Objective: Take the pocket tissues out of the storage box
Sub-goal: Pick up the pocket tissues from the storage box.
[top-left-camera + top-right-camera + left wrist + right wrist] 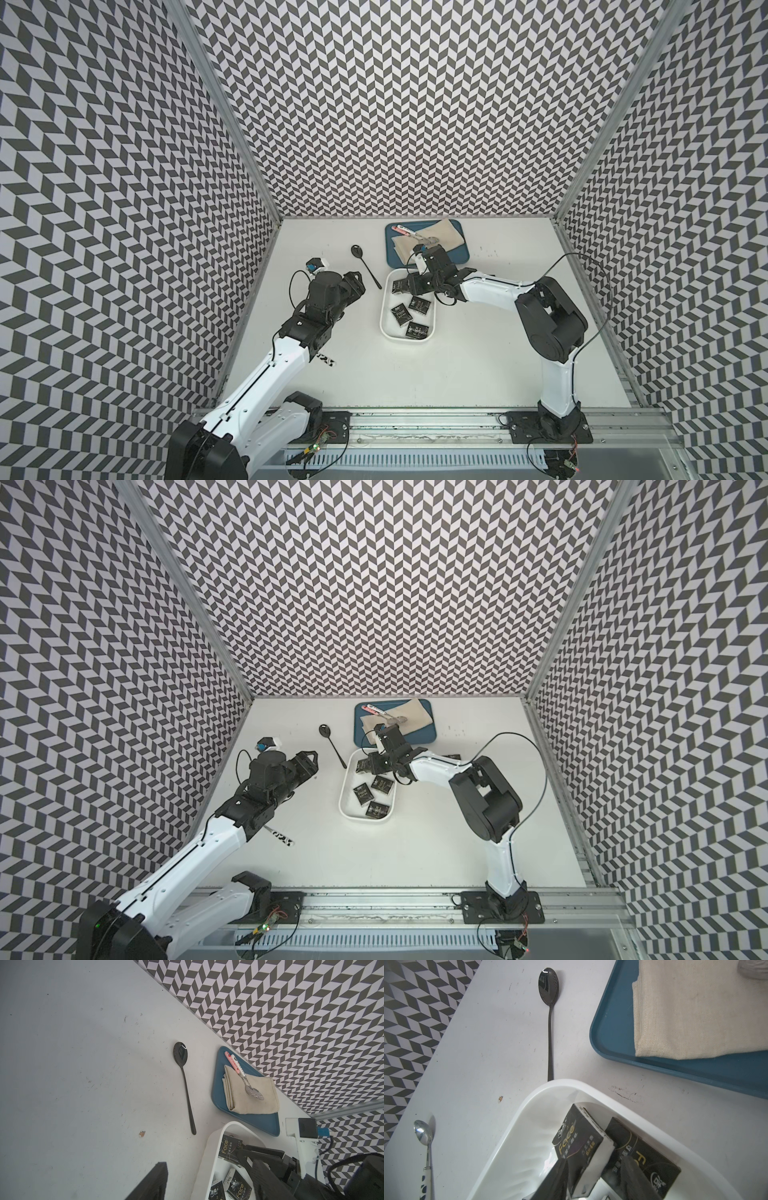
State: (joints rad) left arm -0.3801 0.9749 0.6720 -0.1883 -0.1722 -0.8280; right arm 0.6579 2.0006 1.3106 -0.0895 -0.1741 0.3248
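Surface: scuffed white tabletop [478,374], enclosed by black-and-white chevron walls [415,104]. The storage box [385,320] sits mid-table, its long axis running near-to-far and its far end close to the blue tray [460,256]. The pocket tissues [417,331] lie inside at mixed angles. The right gripper [593,1176] straddles one tilted packet [577,1138]; clamping cannot be confirmed. The left gripper [311,766] has its jaws apart, empty, left of the box.

A robotics lab test booth: left arm [270,365] and right arm [557,382] stood bolted to a metal rail [424,428], white surface [478,365] ringed by chevron-patterned walls [415,104].
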